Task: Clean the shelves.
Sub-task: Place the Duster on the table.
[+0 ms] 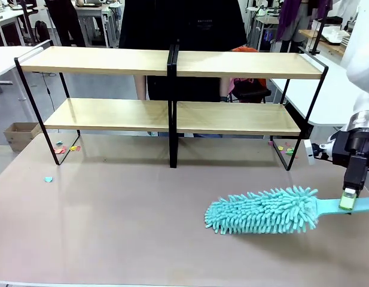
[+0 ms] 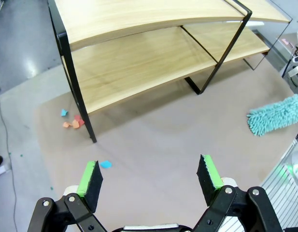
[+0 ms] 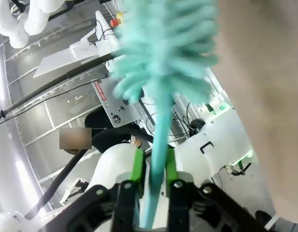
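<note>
The shelves point(image 1: 171, 113) stand toward the far side of the counter point(image 1: 124, 221), spanning most of its width: two tiers of light wooden boards in a thin black frame, two sections joined at a central black post. Both tiers look bare. From the left wrist view the shelves point(image 2: 139, 63) are seen at an angle, with the left end post nearest.

Small coloured paper scraps point(image 1: 66, 147) lie on the counter by the left foot of the frame; more scraps point(image 1: 284, 147) sit by the right foot. One lone blue scrap point(image 1: 48, 179) lies apart, nearer the left edge.

In front of the right section, well apart from the frame, a teal microfibre duster point(image 1: 262, 210) rests with its fluffy head on the counter, handle pointing right.

Right claw point(image 1: 348, 200): clamped on the duster handle, green pads on either side of the flat teal stem; the right wrist view confirms the grip point(image 3: 153, 166).

Left claw point(image 2: 151, 176): fingers wide apart, nothing between them, hanging over the counter short of the shelves' left end.

A person in dark clothing point(image 1: 184, 24) stands behind the shelves.
</note>
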